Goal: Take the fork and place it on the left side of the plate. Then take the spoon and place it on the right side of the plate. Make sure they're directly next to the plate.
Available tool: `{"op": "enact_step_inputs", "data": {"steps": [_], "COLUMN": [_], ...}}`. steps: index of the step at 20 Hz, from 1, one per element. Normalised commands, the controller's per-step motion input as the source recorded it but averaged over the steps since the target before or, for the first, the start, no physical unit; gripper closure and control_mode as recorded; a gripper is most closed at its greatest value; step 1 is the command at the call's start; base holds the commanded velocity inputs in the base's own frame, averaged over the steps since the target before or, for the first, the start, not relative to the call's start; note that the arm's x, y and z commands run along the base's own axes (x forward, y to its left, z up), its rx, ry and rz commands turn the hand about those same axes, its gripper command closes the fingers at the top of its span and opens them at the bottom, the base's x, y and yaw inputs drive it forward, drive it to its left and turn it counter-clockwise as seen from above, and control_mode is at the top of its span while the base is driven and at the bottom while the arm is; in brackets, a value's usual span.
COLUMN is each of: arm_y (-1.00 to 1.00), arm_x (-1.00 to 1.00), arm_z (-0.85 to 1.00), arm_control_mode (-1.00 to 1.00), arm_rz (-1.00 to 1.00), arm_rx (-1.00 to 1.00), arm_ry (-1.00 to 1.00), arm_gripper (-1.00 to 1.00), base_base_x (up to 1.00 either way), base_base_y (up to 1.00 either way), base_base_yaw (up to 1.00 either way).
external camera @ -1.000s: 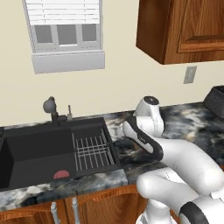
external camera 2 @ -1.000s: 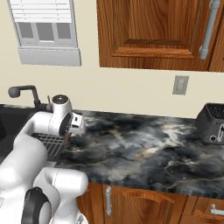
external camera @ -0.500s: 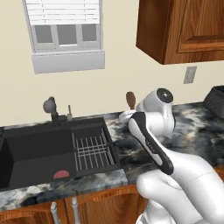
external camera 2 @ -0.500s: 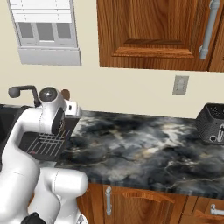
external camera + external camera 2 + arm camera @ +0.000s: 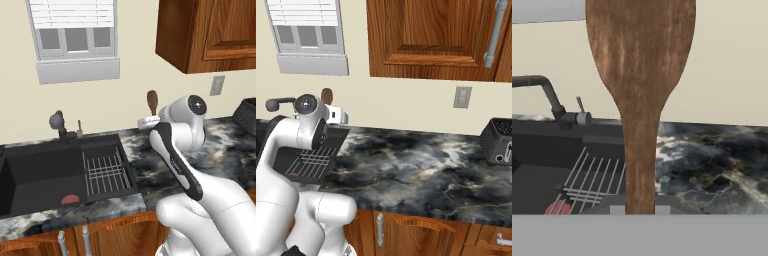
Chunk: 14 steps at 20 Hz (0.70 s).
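While the claw (image 5: 148, 120) is mostly hidden behind the arm, it holds the spoon (image 5: 152, 102) upright above the counter (image 5: 421, 170), bowl upward, clamped on the handle. From the hand camera the spoon (image 5: 641, 95) blocks the middle, its lower handle cut off; sink (image 5: 542, 165) and faucet (image 5: 549, 97) lie behind.

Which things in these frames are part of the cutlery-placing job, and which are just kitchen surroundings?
Part of the job:
- spoon, bowl end up, held in the gripper

Just surroundings:
- sink with drying rack
- faucet
- toaster
- counter
- red item in the sink
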Motion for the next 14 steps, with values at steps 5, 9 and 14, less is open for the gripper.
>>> {"op": "enact_step_inputs", "data": {"steps": [5, 9, 14], "arm_y": [0.0, -0.01, 0.0], "arm_x": [0.0, -0.26, 0.0], "arm_z": [0.0, 0.01, 0.0], "arm_control_mode": [-1.0, 1.0, 1.0], "arm_rz": [0.0, -0.02, 0.0], "arm_rx": [0.0, 0.0, 0.0], "arm_ry": [0.0, -0.03, 0.0], "arm_gripper": [1.0, 1.0, 1.0], "base_base_x": [0.0, -0.14, -0.7], "base_base_y": [0.0, 0.0, 0.0], "base_base_yaw": [0.0, -0.01, -0.05]}}
